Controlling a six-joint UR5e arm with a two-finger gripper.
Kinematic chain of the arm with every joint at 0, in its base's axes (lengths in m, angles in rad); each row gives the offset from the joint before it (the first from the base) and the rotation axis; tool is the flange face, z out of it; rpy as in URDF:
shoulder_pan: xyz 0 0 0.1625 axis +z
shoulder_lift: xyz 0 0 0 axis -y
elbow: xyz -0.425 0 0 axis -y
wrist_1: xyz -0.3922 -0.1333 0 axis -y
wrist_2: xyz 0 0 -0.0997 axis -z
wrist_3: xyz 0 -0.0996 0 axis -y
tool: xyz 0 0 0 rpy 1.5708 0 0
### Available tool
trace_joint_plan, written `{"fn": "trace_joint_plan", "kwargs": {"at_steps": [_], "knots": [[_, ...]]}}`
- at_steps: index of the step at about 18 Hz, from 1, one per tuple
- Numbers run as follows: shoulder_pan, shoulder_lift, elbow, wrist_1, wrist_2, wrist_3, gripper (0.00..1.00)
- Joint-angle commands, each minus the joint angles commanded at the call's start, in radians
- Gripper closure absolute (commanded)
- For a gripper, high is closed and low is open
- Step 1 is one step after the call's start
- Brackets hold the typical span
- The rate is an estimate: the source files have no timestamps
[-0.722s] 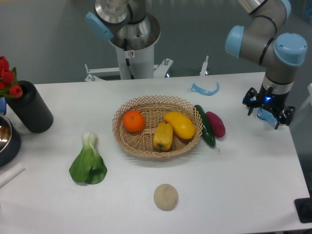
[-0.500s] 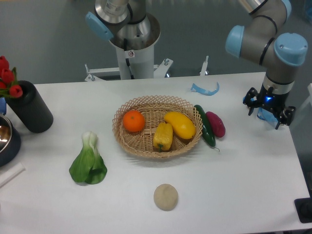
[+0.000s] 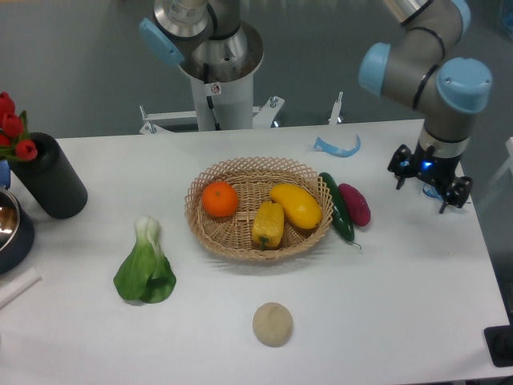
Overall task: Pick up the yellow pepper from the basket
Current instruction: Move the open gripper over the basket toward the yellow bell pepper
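The yellow pepper [image 3: 268, 224] is small, blocky and grooved. It lies at the front of the round wicker basket [image 3: 210, 178] in the middle of the table. An orange [image 3: 220, 199] sits left of it and a larger smooth yellow fruit [image 3: 296, 204] right of it. My gripper [image 3: 426, 186] hangs over the right side of the table, well to the right of the basket. Its fingers point down, spread apart, with nothing between them.
A green pepper [image 3: 338, 208] and a dark red vegetable [image 3: 354, 204] lie just right of the basket. Bok choy [image 3: 146, 266] lies at left, a beige disc [image 3: 272, 324] in front. A black cylinder with red flowers [image 3: 48, 178] and a bowl [image 3: 10, 227] stand far left. A blue clip [image 3: 337, 147] lies behind.
The arm has shifted a little to the left, carrying the gripper slightly toward the basket. Nothing on the table has moved.
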Motion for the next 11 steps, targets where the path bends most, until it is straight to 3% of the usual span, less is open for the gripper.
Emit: {"fn": "trace_joint_plan", "kwargs": {"at_steps": [3,6,8,11], "knots": [[-0.046,0.026,-0.039,0.008,0.001,-0.003,0.00],[-0.069,0.039,-0.054,0.003,-0.009,-0.090,0.00],[-0.122,0.051,-0.080,0.009,-0.050,-0.319,0.00],[-0.179,0.057,-0.083,0.008,-0.051,-0.461,0.00]]}}
